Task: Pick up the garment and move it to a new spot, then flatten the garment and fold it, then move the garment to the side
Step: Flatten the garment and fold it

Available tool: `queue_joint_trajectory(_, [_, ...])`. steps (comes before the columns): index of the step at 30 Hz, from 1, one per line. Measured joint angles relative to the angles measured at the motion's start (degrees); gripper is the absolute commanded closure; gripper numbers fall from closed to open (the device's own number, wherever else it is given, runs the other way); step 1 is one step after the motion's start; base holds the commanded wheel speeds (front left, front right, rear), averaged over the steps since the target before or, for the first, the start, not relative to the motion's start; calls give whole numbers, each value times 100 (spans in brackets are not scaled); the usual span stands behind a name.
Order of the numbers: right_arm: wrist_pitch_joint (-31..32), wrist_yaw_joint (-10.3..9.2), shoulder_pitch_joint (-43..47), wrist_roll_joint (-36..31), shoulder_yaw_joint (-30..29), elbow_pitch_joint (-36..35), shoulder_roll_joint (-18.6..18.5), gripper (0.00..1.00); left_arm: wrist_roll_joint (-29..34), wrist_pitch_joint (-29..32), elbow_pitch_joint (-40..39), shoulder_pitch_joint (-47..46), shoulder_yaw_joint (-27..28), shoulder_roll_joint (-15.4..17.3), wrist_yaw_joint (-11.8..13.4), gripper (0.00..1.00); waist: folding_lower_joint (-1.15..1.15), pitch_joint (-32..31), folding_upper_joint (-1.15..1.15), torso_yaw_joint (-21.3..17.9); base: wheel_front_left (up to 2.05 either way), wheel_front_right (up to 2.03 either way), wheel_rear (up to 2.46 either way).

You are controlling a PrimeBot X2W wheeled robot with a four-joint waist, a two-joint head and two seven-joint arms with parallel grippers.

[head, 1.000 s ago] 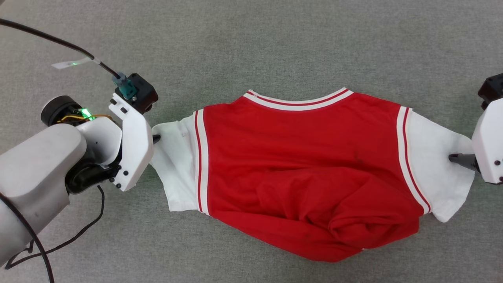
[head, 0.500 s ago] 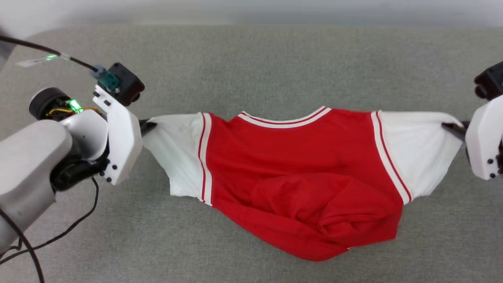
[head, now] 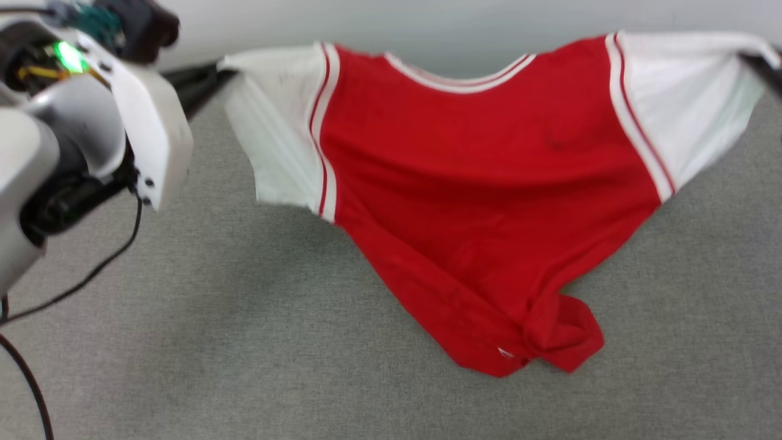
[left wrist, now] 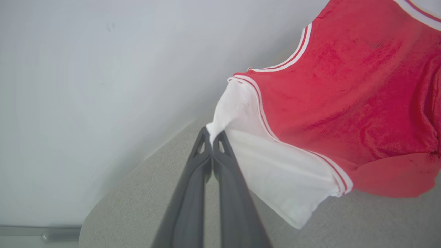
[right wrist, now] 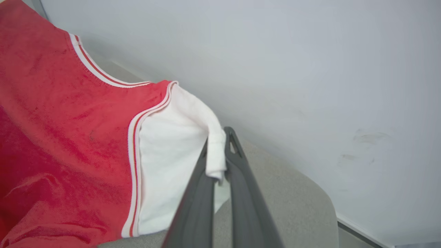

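Observation:
The garment [head: 482, 183], a red shirt with white short sleeves and red-and-white striped trim, hangs stretched between both arms above the grey table [head: 244, 342]. Its bunched red hem [head: 550, 342] droops to the table at the lower right. My left gripper [head: 214, 73] is shut on the tip of the left white sleeve [left wrist: 258, 162], as the left wrist view [left wrist: 211, 134] confirms. My right gripper [head: 760, 61] pinches the right sleeve's edge [right wrist: 215, 151] between its dark fingers [right wrist: 237, 179]. The plain red side faces the head camera.
A pale wall [head: 427, 24] rises behind the table's far edge. My white left arm body [head: 91, 134] with a green light sits at the upper left, and black cables [head: 73, 287] trail down from it over the table.
Both grippers have risen with the sleeves, lifting the shirt off the table until only its hem droops down. The right gripper closed on its sleeve. The head camera has tilted upward.

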Motion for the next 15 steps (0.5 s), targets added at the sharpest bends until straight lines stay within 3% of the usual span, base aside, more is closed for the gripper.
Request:
queue_joint_trajectory(7, [-154,0,-1173,-624,12,240,247,100,-52,-75,364,-628,355,-381,57,100,0,227,0,-45,0,0,0])
queue_joint_trajectory(15, [-369,0,-2932,-1396,-10,1218,782,100,213,-240,1300,-1818,736,-931,86,100,1,794,0,-38,0,0,0])
